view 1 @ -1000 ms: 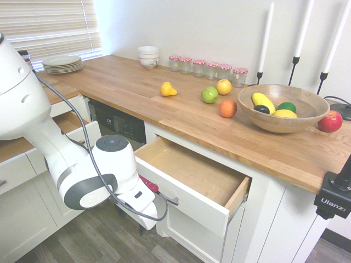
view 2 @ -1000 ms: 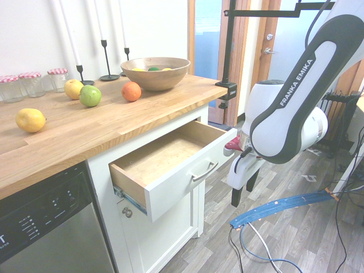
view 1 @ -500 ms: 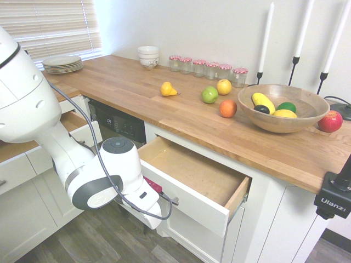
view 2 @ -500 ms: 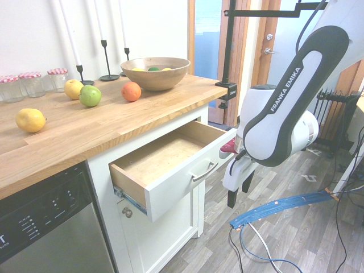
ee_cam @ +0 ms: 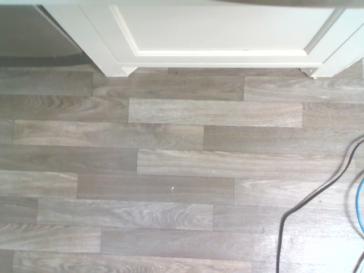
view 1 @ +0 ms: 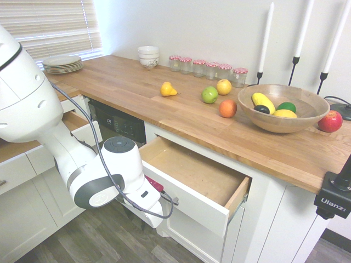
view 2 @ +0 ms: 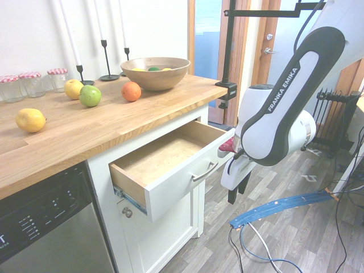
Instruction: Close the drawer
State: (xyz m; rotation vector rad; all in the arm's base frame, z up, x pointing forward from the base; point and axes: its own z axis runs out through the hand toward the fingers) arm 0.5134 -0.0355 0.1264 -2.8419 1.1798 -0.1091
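Note:
The drawer [view 1: 189, 200] stands pulled well out from under the wooden worktop. Its bare-wood box [view 1: 192, 171] is empty, and its white front [view 2: 182, 183] carries a curved grey handle [view 2: 205, 170]. My gripper [view 2: 236, 190] hangs pointing down at the floor, just in front of the drawer front's right end in the second exterior view. It sits a little below handle height and holds nothing; its dark fingers [view 2: 231, 195] stand well apart. In the first exterior view the white hand [view 1: 147, 204] covers the handle's left end. The wrist view shows floor planks and the cabinet base [ee_cam: 216, 28].
A dishwasher [view 1: 118, 123] sits left of the drawer, and a white cabinet door [view 2: 165, 233] lies below it. A smaller white drawer [view 1: 82, 130] stands open behind my arm. The worktop holds a wooden fruit bowl [view 1: 282, 123], loose fruit, jars, plates and candlesticks.
My arm has swung closer to the drawer front and the hand has come in beside the handle. The fingers have drawn nearer together. The drawer has not moved.

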